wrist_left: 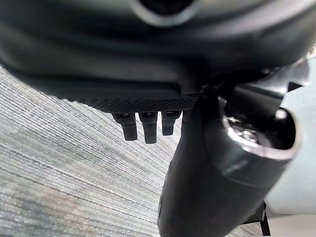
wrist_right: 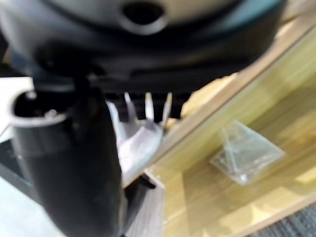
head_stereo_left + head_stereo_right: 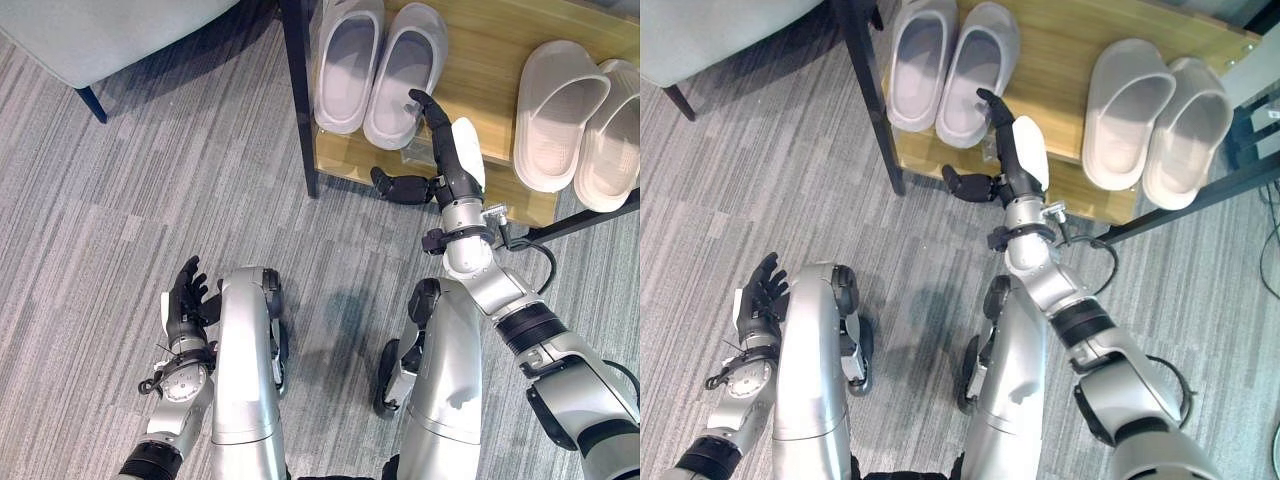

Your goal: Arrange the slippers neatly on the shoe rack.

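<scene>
Resting open right hand (image 3: pixel 452 150) beside grey slippers (image 3: pixel 378 70) on shoe rack (image 3: pixel 500 45), pale pair (image 3: pixel 580 115) apart, left hand (image 3: pixel 186 300) relaxed.

Bare shelf (image 3: pixel 485 70) between two slipper pairs leaves passage.

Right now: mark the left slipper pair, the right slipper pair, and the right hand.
left slipper pair (image 3: pixel 381 70): left eye view, inner edges where the two meet.
right slipper pair (image 3: pixel 560 110): left eye view, footbed of its left slipper.
right hand (image 3: pixel 455 165): left eye view, back of the hand.
</scene>
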